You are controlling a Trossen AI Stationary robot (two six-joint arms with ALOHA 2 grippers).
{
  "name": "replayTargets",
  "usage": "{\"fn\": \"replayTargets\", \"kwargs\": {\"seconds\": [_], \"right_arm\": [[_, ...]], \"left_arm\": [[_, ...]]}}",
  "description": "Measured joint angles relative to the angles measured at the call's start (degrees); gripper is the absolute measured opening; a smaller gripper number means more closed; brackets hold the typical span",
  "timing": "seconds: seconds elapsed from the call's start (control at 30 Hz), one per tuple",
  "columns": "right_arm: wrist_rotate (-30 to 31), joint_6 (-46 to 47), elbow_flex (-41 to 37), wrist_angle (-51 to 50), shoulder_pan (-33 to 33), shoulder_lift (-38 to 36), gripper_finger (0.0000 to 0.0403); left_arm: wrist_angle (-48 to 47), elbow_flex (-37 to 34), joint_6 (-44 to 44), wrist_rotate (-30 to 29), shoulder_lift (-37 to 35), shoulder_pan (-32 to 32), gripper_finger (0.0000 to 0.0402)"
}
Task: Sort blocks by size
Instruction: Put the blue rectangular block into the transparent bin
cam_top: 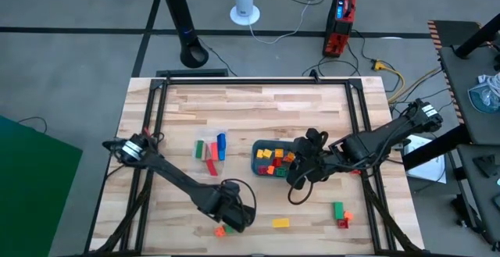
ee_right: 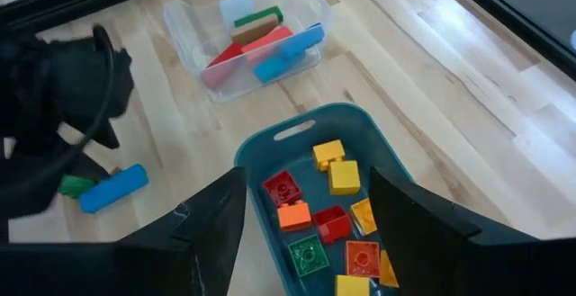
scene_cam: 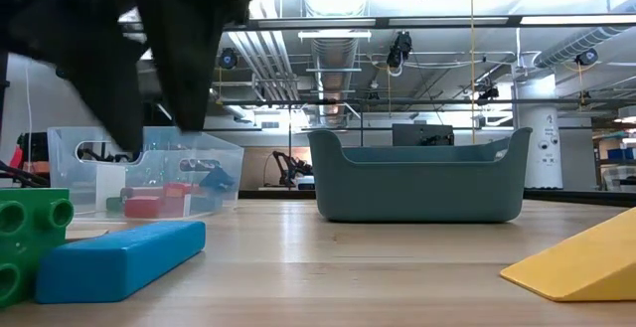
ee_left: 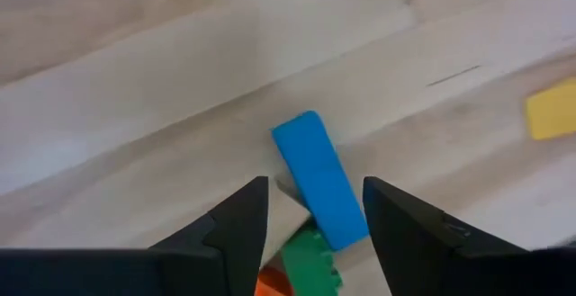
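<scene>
A blue bar lies flat on the table near its front edge, with a green block and an orange block at its near end. My left gripper hangs open above it, one finger on either side of the bar, touching nothing. In the low view the bar and the green block rest on the wood below the dark arm. My right gripper is open above the teal tray, which holds several small blocks in red, yellow, orange and green.
A clear container left of the tray holds long bars in green, red and blue. A yellow block lies near the front edge. A green block and a red block lie at the front right.
</scene>
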Motion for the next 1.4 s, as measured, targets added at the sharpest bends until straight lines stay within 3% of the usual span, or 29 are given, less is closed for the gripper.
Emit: {"fn": "replayTargets", "kwargs": {"seconds": [0.37, 0.63, 1.17, 1.4], "right_arm": [[0.0, 0.3, 0.0, 0.7, -0.1, 0.0, 0.0243], [0.0, 0.3, 0.0, 0.8, -0.1, 0.0, 0.0237], [0.0, 0.0, 0.0, 0.9, -0.2, 0.0, 0.0243], [0.1, 0.0, 0.0, 0.9, -0.2, 0.0, 0.0230]], "left_arm": [[2.9, 0.0, -0.2, 0.2, 3.2, 0.0, 0.0230], [3.9, -0.1, 1.5, 0.0, 5.6, 0.3, 0.0243], [7.7, -0.9, 3.0, -0.1, 7.4, 0.4, 0.0229], [7.3, -2.6, 3.0, -1.4, 7.3, 0.2, 0.0150]]}}
